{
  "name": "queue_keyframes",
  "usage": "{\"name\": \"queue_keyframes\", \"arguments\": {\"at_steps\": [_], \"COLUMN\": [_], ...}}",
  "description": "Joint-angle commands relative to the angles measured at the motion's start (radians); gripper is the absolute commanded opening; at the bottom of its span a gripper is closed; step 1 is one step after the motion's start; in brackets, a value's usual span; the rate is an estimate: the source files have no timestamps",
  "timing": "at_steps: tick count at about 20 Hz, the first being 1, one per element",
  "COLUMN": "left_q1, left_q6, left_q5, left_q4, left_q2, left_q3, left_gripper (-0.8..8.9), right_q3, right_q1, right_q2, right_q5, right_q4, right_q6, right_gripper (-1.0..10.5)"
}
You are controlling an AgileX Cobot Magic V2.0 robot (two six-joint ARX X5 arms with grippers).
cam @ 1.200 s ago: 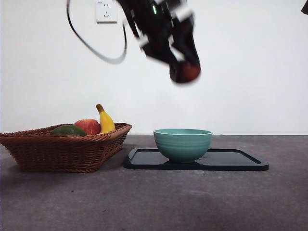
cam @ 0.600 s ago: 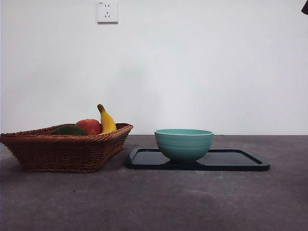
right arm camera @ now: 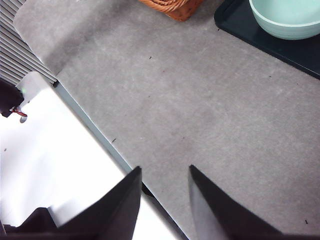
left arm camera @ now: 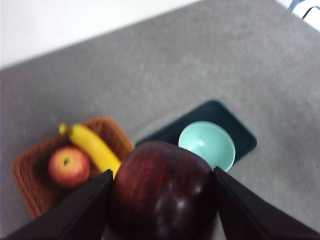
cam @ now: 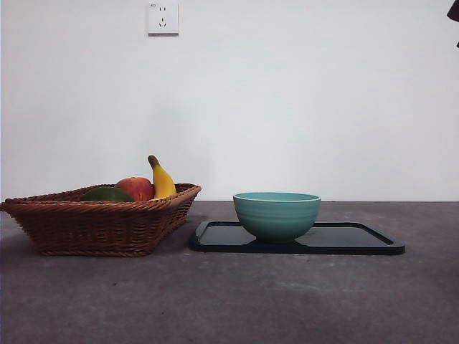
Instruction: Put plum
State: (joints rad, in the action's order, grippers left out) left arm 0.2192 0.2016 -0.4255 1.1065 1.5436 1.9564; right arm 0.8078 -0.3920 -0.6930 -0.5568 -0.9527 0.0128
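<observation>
In the left wrist view the plum (left arm camera: 162, 192), glossy and dark maroon, fills the gap between the two black jaws of my left gripper (left arm camera: 162, 172), which is shut on it high above the table. Far below it are the teal bowl (left arm camera: 206, 144) on the black tray (left arm camera: 215, 110) and the wicker basket (left arm camera: 30, 185). The front view shows the bowl (cam: 276, 213) with nothing visible above its rim, and neither the plum nor the left gripper. My right gripper (right arm camera: 164, 172) hangs open over bare table near the table's edge, holding nothing.
The basket (cam: 100, 226) stands left of the tray (cam: 358, 240) and holds a red apple (cam: 136, 188), a banana (cam: 161, 179) and a dark green fruit (cam: 107, 194). A black arm tip (cam: 453, 11) shows at the top right corner. A wall socket (cam: 163, 18) is behind.
One second ago the arm carrying the plum hung above the bowl in the front view. It has since risen out of that view. Basket, bowl and tray are unmoved.
</observation>
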Motion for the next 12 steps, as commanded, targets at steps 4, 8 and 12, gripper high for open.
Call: {"name": "queue_keyframes", "arguments": {"at_steps": [4,8,12], "left_q1": [-0.031,-0.033,-0.035], "left_q6": [0.015,-0.002,-0.017], "left_q5": [-0.013,-0.013,-0.01], "left_q4": [-0.076,-0.23,-0.396], "left_q2": [-0.035,-0.043,-0.043], "left_q3": [-0.224,-0.443,-0.635], "left_gripper": [2.44,2.44,2.44], "right_q3": [0.008,0.009,0.009], "right_q1": [-0.005,-0.005,-0.005], "right_q2": [-0.002,-0.002,-0.002], "right_q5": [-0.004,-0.004,-0.004], "right_q4": [0.01,0.01,0.009], "right_q6": [0.023,0.023,0.023], "right_gripper": [1.5,1.5,1.5]}}
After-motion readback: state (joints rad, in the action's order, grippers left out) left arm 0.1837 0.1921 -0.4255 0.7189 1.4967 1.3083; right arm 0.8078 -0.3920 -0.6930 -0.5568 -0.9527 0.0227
